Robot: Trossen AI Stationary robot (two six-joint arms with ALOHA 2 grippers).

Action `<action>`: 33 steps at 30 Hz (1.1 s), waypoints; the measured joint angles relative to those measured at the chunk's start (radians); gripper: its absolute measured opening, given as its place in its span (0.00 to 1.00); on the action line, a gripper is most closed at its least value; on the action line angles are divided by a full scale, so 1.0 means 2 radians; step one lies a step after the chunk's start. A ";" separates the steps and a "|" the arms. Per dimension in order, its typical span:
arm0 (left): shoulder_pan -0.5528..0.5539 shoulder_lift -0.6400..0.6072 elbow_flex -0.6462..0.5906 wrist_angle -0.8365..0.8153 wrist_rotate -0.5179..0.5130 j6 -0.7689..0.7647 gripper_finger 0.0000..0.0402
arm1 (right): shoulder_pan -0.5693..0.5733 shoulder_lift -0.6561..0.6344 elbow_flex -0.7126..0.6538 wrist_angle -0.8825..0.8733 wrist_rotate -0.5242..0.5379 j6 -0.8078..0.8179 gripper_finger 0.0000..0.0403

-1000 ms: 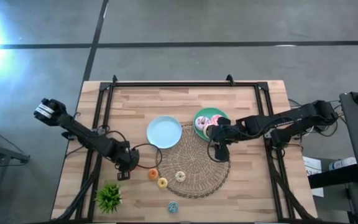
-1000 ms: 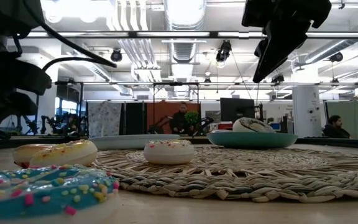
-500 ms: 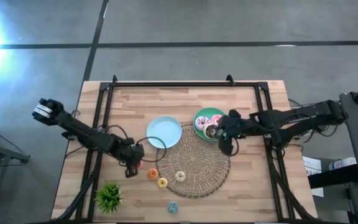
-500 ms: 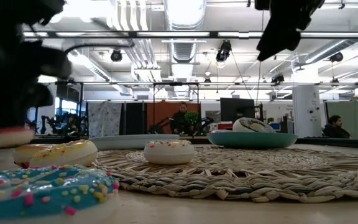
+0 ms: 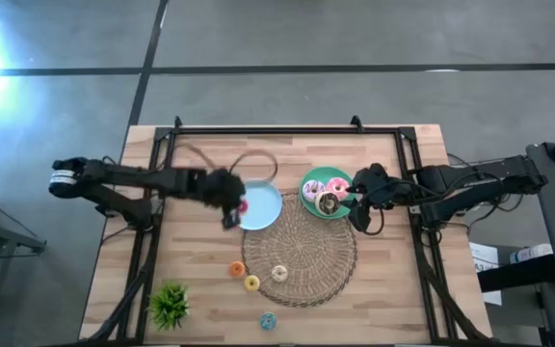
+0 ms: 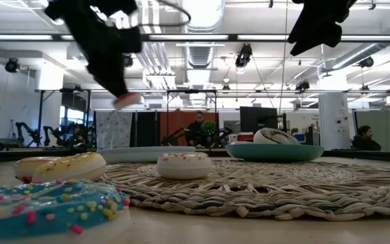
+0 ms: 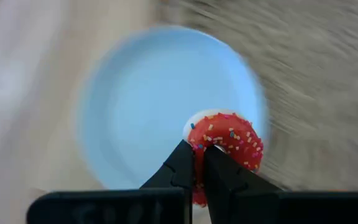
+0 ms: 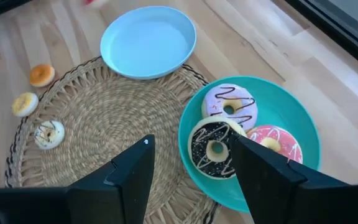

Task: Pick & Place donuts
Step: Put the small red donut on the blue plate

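Note:
My left gripper (image 5: pixel 233 208) is shut on a red sprinkled donut (image 7: pixel 227 144) and hovers above the near-left part of the pale blue plate (image 5: pixel 266 210). In the low view the donut (image 6: pixel 126 100) hangs high over the table. My right gripper (image 5: pixel 362 210) is open and holds nothing, just right of the green plate (image 5: pixel 306 181), which carries a pink, a chocolate (image 8: pixel 211 149) and a lavender donut. Orange (image 5: pixel 237 270), yellow (image 5: pixel 251 283) and blue (image 5: pixel 268 320) donuts lie on the wood. A cream one (image 5: pixel 279 274) lies on the woven mat. My left gripper pinches the red donut by the near part of its ring (image 7: pixel 199 144) between its two fingers, which come from above, slanting down. The donut is lifted clear and hangs tilted below the fingertips, over the blue plate (image 7: pixel 142 106).
A round woven mat (image 5: pixel 302 251) lies at mid-table, with both plates on its far rim. A small green spiky plant (image 5: pixel 170 305) stands near the near left corner. Black frame rails run along the left, right and far sides of the table.
My left gripper has carried the red donut up off the wood beside the orange donut, swinging toward the far edge and to the right until it is over the blue plate. My right gripper has drawn back from the green plate toward the table's right edge.

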 joint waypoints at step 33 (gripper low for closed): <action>0.131 0.149 0.081 -0.080 0.107 0.108 0.33 | 0.002 0.008 -0.021 0.005 -0.006 0.019 0.50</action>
